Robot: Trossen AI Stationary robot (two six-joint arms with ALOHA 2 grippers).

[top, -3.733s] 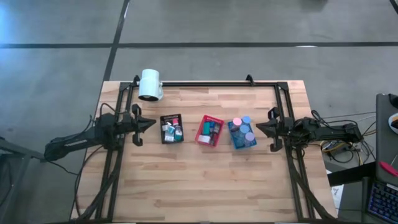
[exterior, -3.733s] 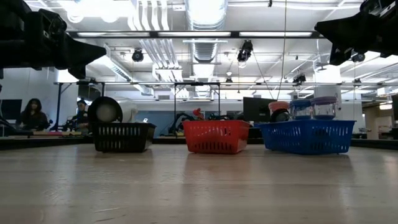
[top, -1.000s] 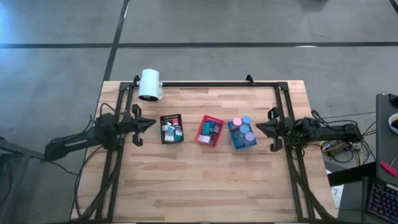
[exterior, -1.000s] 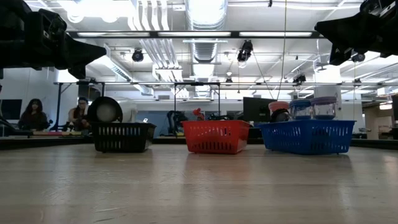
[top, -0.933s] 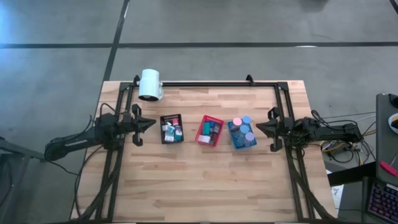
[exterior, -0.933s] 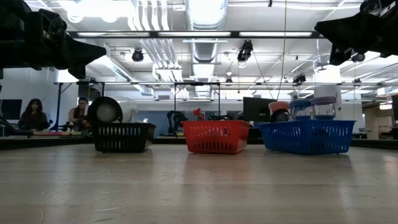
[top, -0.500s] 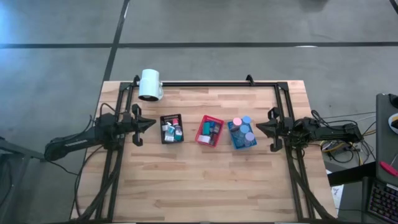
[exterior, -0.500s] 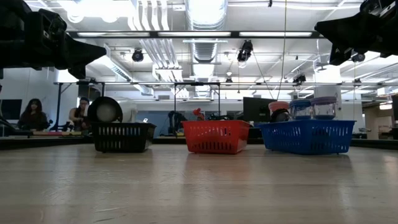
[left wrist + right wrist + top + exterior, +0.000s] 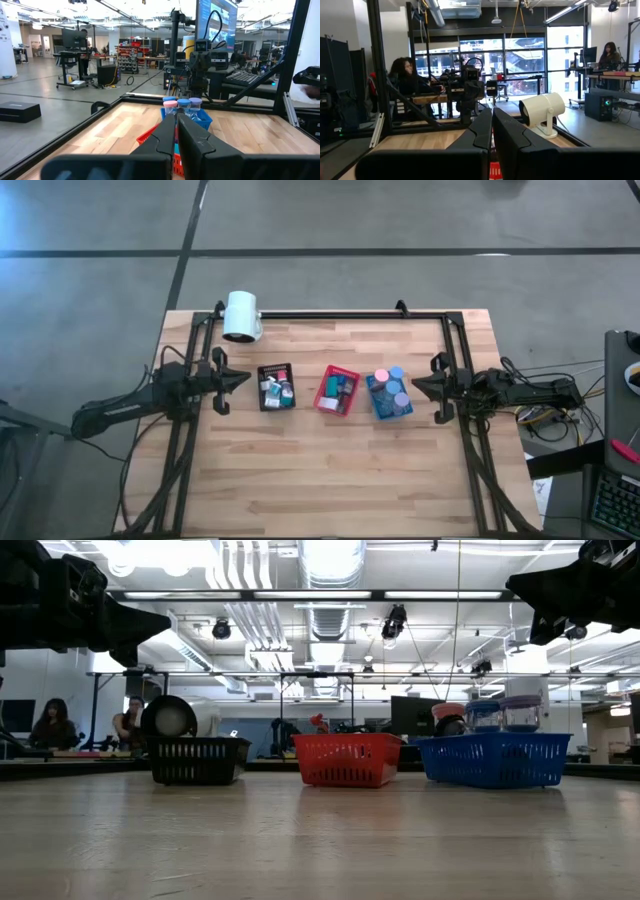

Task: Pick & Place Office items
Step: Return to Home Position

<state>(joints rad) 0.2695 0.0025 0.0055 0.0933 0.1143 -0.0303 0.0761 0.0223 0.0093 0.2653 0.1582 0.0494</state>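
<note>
Three trays stand in a row mid-table: a black one point(image 9: 276, 387), a red one point(image 9: 338, 390) and a blue one point(image 9: 390, 396). The office items lie inside them: white and teal bits in the black tray, teal and grey pieces in the red, pink and blue round caps point(image 9: 388, 384) in the blue. My left gripper point(image 9: 245, 378) hovers shut left of the black tray, pointing level at the row point(image 9: 176, 122). My right gripper point(image 9: 415, 385) hovers shut right of the blue tray point(image 9: 491, 112). Neither holds anything.
A big white cylinder point(image 9: 241, 315) stands at the far left corner, by a black frame rail point(image 9: 330, 314) that runs along the far edge and down both sides. Bare wood point(image 9: 330, 470) fills the table's near half. People sit in the room beyond point(image 9: 50, 722).
</note>
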